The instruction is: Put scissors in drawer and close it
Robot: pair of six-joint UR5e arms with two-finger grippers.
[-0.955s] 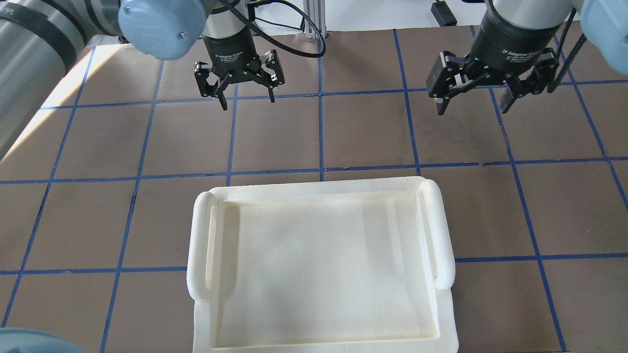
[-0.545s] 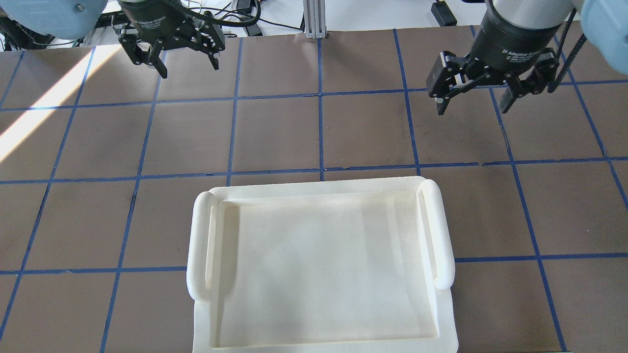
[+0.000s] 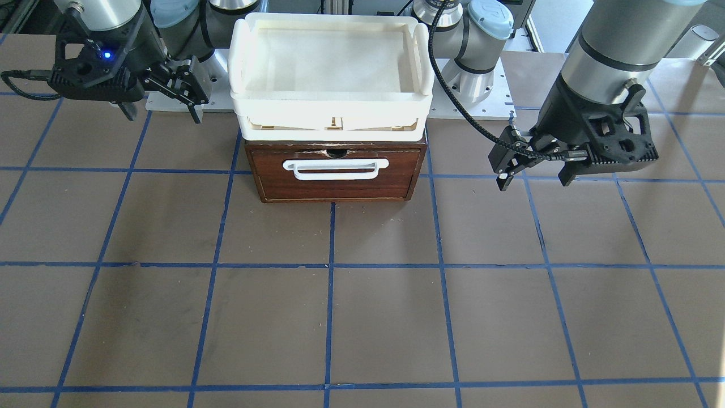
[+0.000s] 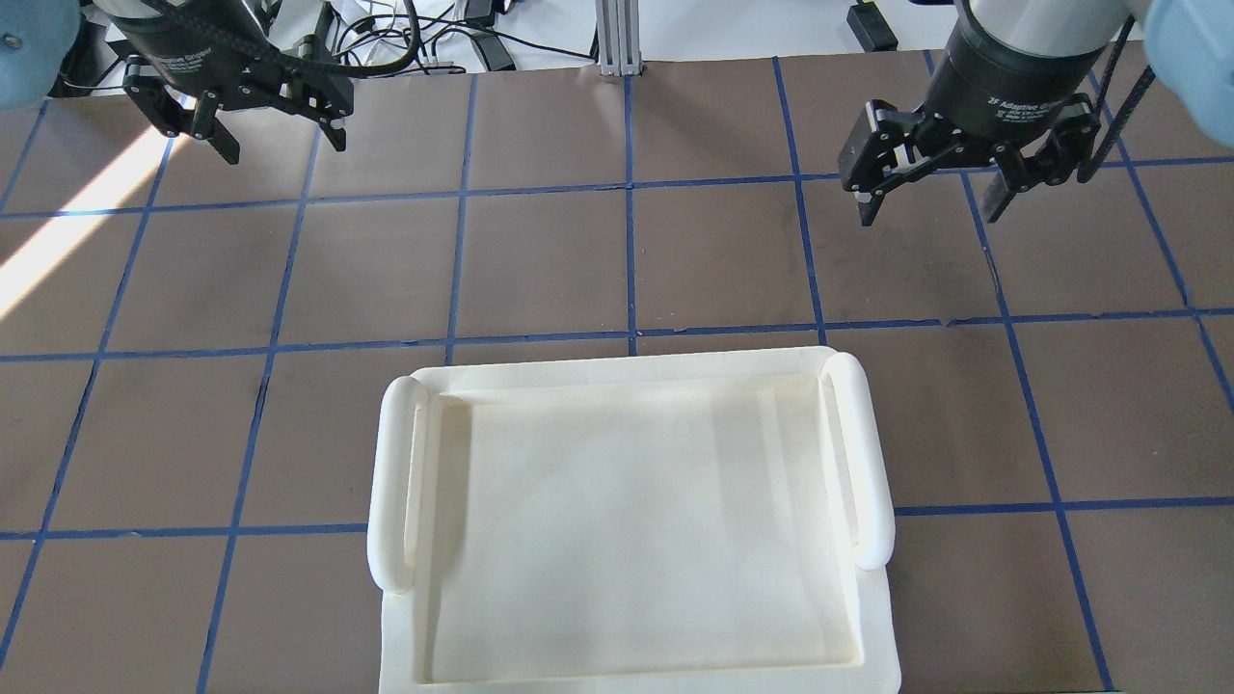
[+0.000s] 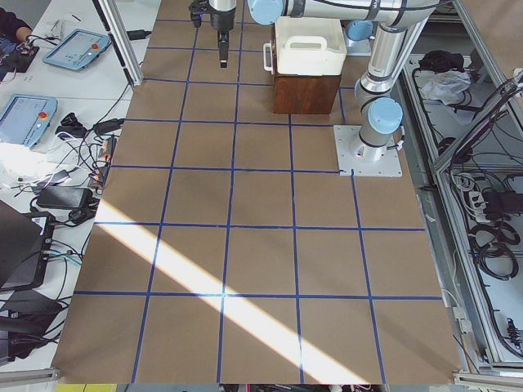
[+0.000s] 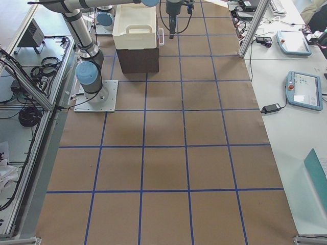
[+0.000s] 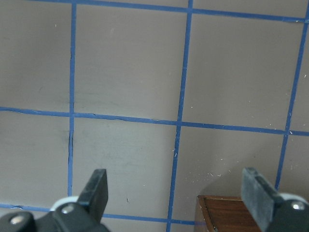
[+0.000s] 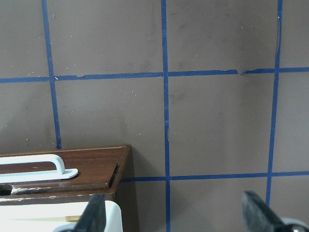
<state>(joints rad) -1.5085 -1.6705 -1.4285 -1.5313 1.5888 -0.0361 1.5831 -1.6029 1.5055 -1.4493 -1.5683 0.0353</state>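
The drawer point(image 3: 335, 187) has a dark reddish-brown front and a white bar handle point(image 3: 335, 168), and it sits pushed in flush with its cabinet. No scissors show in any view. My left gripper point(image 4: 284, 149) is open and empty over the bare table, out past the cabinet's left front corner point(image 7: 231, 212); it also shows in the front-facing view point(image 3: 533, 181). My right gripper point(image 4: 928, 214) is open and empty, off the cabinet's right side point(image 3: 163, 116). The right wrist view shows the drawer front point(image 8: 91, 166) below it.
A cream-white plastic tray point(image 4: 868, 463) with two rounded handles lies on top of the cabinet, its rim point(image 3: 331, 122) overhanging the drawer front. Brown table paper with blue tape grid lines point(image 3: 331, 266) stretches in front. Cables lie beyond the table's far edge point(image 4: 405, 48).
My left gripper has swung from the far middle of the table to the far left. It stays open. The right gripper has not moved.
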